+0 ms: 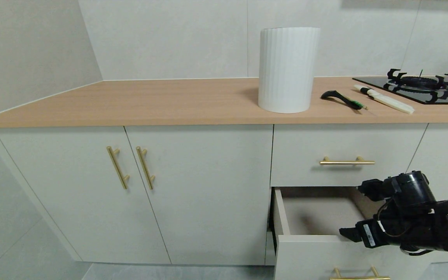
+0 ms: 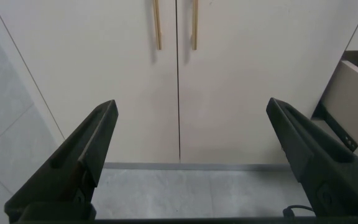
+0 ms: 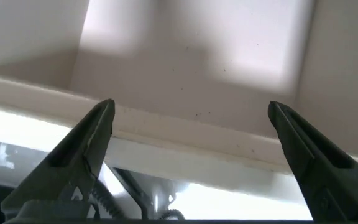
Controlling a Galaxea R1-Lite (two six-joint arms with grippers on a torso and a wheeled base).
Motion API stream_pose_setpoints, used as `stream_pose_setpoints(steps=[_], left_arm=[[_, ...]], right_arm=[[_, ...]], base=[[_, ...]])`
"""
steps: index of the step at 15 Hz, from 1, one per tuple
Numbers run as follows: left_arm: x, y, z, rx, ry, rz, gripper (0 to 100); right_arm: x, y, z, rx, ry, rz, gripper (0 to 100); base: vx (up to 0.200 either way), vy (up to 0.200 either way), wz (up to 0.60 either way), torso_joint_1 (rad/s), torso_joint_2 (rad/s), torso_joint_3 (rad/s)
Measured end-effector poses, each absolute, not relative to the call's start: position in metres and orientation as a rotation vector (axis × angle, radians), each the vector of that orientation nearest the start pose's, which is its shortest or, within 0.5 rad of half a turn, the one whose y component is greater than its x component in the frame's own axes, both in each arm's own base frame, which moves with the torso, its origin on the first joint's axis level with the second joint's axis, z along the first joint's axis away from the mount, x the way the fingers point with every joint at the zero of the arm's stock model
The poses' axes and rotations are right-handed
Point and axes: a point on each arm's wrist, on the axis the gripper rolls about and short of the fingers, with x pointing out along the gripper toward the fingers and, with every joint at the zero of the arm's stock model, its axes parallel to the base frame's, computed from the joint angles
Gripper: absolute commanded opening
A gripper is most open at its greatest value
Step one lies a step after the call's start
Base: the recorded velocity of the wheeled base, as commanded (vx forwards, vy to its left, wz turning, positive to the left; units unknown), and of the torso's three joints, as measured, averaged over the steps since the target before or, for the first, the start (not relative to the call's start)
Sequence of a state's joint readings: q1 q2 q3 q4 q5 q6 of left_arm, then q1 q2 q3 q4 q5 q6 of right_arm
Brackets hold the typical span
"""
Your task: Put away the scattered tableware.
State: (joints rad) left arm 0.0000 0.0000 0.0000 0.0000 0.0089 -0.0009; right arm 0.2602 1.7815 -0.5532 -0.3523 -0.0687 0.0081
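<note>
Head view, and the right gripper [image 1: 350, 210] hangs at the front edge of the open lower drawer [image 1: 280, 213], fingers spread wide with nothing between them. I'd say that drawer is standing ready to take things. The tableware is up on the counter [image 1: 169, 102], toward its right end: a black-and-green utensil [image 1: 344, 100] and a long pale one [image 1: 385, 101] lie near each other but apart, between the white ribbed canister [image 1: 286, 70] and the hob [image 1: 422, 88]. The left gripper [image 2: 191, 109] sits low facing the cupboard doors [image 2: 241, 87], fingers apart and empty too — parked out of the way, by the look of it
</note>
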Motion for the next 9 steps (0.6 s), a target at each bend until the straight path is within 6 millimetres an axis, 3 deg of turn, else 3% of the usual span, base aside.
stream_pose_setpoints(steps=[9], left_arm=[[-0.023, 0.000, 0.075, -0.001, 0.000, 0.009, 100]], right_arm=[[0.199, 0.070, 0.083, -0.387, 1.141, 0.345, 100]], base=[[0.000, 0.000, 0.00, 0.000, 0.00, 0.000]])
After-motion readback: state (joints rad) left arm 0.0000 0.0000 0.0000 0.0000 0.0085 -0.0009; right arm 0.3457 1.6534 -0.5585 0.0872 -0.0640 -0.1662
